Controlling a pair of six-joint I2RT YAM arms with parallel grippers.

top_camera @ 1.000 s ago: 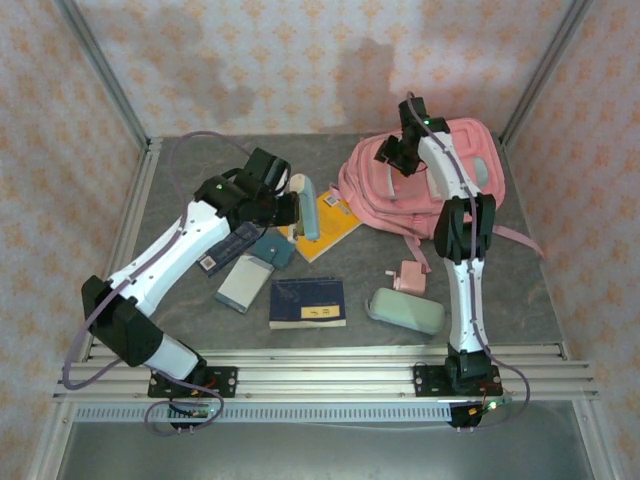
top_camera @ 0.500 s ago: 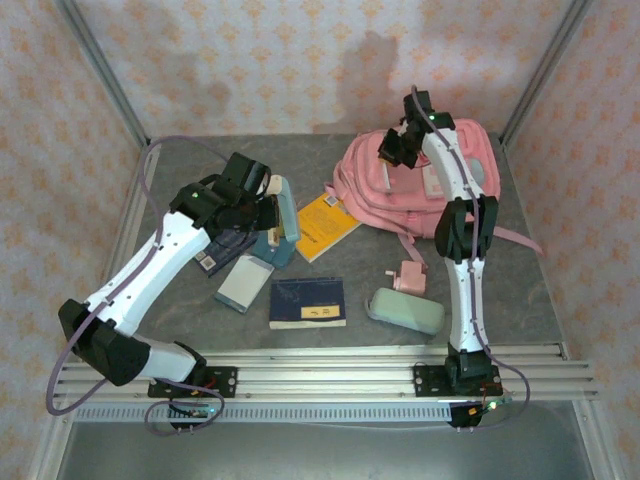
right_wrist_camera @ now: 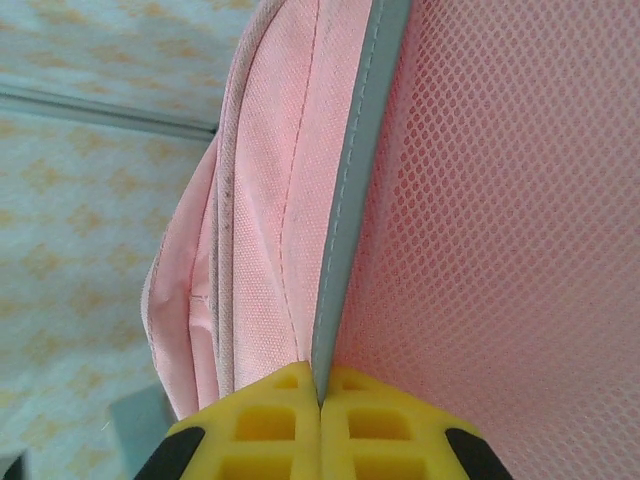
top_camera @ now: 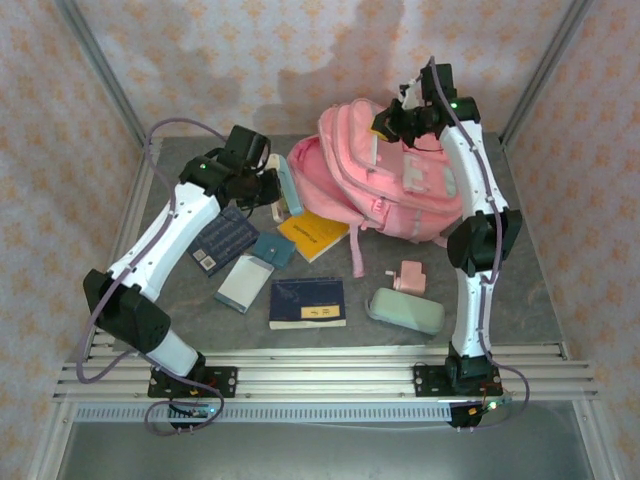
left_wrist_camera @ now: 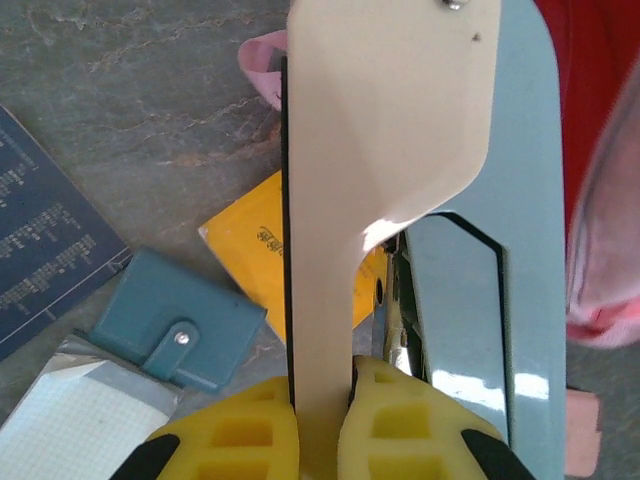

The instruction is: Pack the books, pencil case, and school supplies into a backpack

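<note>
Seven items, from books (top_camera: 307,302) to pencil case (top_camera: 405,310), lie unpacked at 6 to 8 o'clock of the backpack (top_camera: 390,180). The right gripper (right_wrist_camera: 320,385) pinches its grey trim (right_wrist_camera: 345,200), the left gripper (left_wrist_camera: 320,390) pinches the white-teal piece (left_wrist_camera: 380,120) at its 9 o'clock.

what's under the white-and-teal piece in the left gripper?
Below the white-and-teal piece, the orange-yellow book lies on the table; the piece hides the rest of it. The backpack edges in at right.
</note>
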